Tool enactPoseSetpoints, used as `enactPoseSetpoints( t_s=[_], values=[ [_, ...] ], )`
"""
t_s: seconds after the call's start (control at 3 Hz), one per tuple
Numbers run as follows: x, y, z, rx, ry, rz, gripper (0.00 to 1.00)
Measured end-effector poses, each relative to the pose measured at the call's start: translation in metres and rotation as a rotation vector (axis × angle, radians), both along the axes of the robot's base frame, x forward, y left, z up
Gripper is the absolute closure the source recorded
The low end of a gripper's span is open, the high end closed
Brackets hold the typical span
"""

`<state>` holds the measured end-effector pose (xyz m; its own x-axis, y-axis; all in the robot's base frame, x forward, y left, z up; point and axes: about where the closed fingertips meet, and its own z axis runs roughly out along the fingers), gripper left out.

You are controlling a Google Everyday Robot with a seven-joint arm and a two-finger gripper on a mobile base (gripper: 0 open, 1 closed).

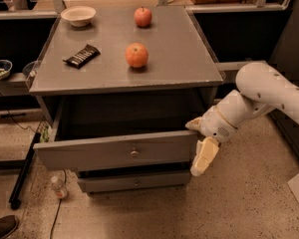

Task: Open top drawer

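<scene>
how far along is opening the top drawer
Mostly done: the top drawer sits pulled well out of the cabinet, its dark inside exposed. In hand: the hand hangs at the right end of its front panel. Left: probably only drawing the arm clear; whether the drawer can slide further does not show.

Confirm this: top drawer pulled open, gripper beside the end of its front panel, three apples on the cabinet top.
Wrong on the count: the camera view shows one apple on the cabinet top, at the back, and an orange in front. The top drawer is pulled open, and the gripper is beside the end of its front panel.
</scene>
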<state>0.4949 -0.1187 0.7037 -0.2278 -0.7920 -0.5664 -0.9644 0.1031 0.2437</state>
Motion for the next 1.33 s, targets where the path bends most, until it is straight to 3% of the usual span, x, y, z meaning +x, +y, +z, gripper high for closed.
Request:
enactPoseSetpoints(
  t_s=[0.33,1.33],
  values=[
    [0.000,0.000,0.000,-0.001,0.000,0.000,0.00],
    [0.019,0.007,-0.004,-0.125,-0.068,-0.042,0.00]
  ],
)
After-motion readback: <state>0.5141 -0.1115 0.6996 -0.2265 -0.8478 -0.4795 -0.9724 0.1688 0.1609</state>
